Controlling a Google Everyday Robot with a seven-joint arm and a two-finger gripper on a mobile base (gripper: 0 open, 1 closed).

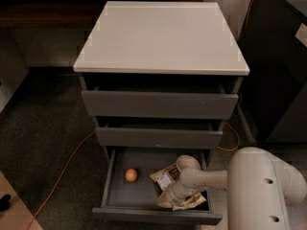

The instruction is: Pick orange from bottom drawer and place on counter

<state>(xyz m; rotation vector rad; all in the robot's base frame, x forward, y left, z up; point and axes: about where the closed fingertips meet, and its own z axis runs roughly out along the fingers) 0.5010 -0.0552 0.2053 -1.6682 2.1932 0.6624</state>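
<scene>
reaching inside bottom drawer (139, 213), pincer (167, 198) at snack packets.

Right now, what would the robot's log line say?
bottom drawer: open | orange: inside, left, untouched | gripper: in drawer at snack packets, right of orange | counter: no orange yet

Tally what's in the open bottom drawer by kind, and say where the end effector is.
orange: 1
brown snack packets: 2 visible
Total: 3
The end effector sits inside the bottom drawer among the packets, right of the orange.
</scene>
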